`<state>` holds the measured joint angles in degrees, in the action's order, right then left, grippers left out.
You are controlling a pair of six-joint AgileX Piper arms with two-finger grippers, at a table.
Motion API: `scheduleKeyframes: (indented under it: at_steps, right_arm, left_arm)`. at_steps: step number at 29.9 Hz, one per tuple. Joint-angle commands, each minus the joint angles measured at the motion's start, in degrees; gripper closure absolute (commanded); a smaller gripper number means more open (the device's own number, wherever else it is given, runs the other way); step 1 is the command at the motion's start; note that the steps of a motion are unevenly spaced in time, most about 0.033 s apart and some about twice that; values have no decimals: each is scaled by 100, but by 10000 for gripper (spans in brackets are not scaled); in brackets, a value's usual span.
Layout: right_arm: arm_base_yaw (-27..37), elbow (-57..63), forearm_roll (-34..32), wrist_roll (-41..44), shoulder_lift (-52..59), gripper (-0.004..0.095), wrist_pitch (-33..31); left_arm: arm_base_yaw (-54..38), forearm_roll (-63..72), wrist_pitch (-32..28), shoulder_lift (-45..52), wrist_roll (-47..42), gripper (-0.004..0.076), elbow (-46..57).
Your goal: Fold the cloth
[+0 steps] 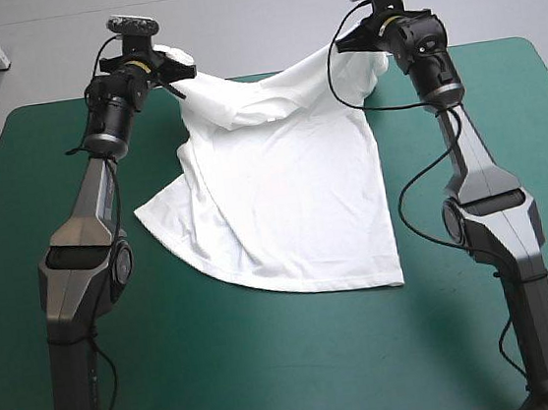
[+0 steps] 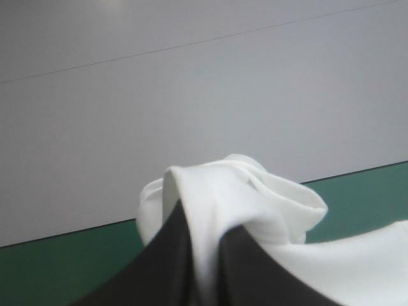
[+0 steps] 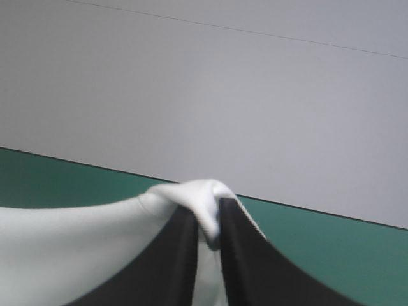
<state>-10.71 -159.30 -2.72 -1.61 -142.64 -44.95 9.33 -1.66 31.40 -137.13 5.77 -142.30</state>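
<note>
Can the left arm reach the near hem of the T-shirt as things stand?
Probably not at once. The left claw is shut on a far corner of the T-shirt, raised at the far edge of the teal-green cover, so it must let go first. Otherwise nothing blocks the way to the hem.

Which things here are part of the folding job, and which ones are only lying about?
Part of the job:
- T-shirt, far edge lifted, near part lying down
- left gripper, shut on the T-shirt
- right gripper, shut on the T-shirt

Lying about:
- I see no loose thing; only the table under the T-shirt
</note>
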Motion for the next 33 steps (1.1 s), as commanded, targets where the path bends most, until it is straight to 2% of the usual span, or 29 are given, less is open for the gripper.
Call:
scheduleKeyframes:
  at_steps: [1,4,5,7,9,13,16,19,24,26,33]
  right_arm:
    - [61,-160,227,-119,261,449,711]
    - [71,-160,272,-108,219,162,801]
    - [71,-170,272,-77,219,116,811]
    - [71,-237,272,10,280,107,613]
    - [71,-356,272,10,412,134,62]
    - [71,-679,393,-6,779,178,-1306]
    - [71,-863,472,-6,1035,204,-2237]
    - [71,-767,847,161,1331,215,-2289]
    - [59,-207,2227,115,1973,215,-2289]
    - [28,268,2519,-116,2239,215,-2289]
    - [-108,3304,2162,-485,3772,227,-2269]
  left_arm:
    - [3,41,-987,194,-46,469,-149]
    - [-21,41,-1151,114,-46,218,-149]
    - [-33,41,-1171,114,-46,163,-149]
    - [-48,28,-1017,161,-46,96,-164]
    - [-48,-59,-534,278,-46,101,-283]
    - [-48,-440,1028,670,3,108,-621]
    - [-48,-469,1969,1061,3,109,-895]
    - [-48,-478,2731,1419,-8,109,-1053]
    - [-48,-439,4247,1947,-7,143,-1067]
    - [-48,-362,4231,2178,-104,164,-847]
    - [-48,-371,4231,3132,196,178,737]
